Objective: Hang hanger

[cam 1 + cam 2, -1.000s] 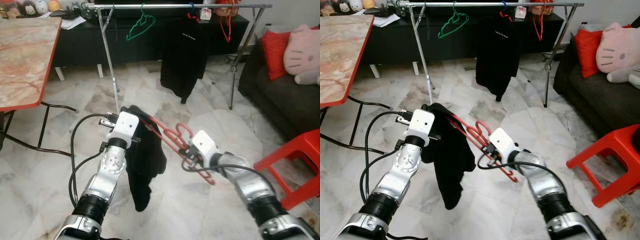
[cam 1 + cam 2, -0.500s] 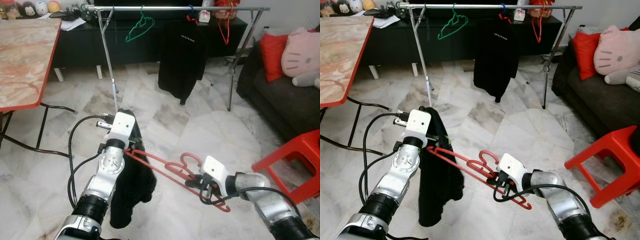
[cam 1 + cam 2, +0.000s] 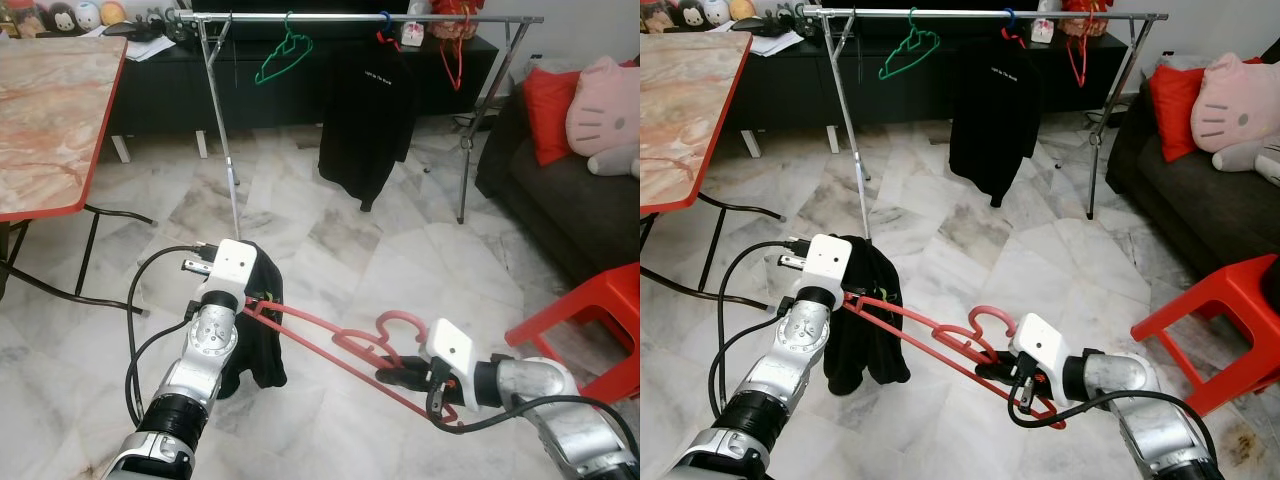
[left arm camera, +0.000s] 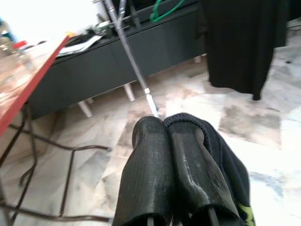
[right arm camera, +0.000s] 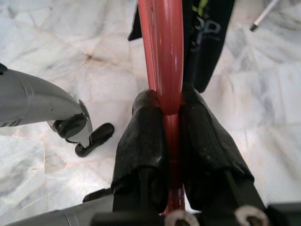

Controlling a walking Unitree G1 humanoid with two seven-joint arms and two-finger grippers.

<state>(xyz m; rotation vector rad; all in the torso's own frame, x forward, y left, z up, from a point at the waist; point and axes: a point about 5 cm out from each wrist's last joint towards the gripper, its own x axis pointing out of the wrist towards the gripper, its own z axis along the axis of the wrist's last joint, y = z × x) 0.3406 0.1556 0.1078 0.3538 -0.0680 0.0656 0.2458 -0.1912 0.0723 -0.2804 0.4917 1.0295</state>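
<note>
Low over the marble floor (image 3: 330,230), in front of the robot, the red hanger (image 3: 330,345) is stretched between the two arms, its long axis slanting from the left claw (image 4: 169,136) at far left down to the right claw (image 5: 163,101) at near right. Its hook (image 3: 395,325) curls upward near the right end, pointing towards the far side of the room. Right claw is clenched on the hanger's red bar, both black fingers (image 5: 141,136) pressing it from either side. Left claw has its fingers pressed together with a bunched black garment (image 3: 255,320) just behind them and draped below; whether cloth is pinched between the fingers I cannot tell. The hanger's left end lies in front of that bundle, outside the cloth. The near-right tip of the hanger is partly covered by the right claw's cables.

Far ahead stands the metal clothes rack (image 3: 360,17), carrying a green hanger (image 3: 282,55), a hung black shirt (image 3: 365,110) and another red hanger (image 3: 452,60), well apart from the held one. A red-edged counter (image 3: 50,110) is cut off at far left, a red stool (image 3: 590,320) at right
</note>
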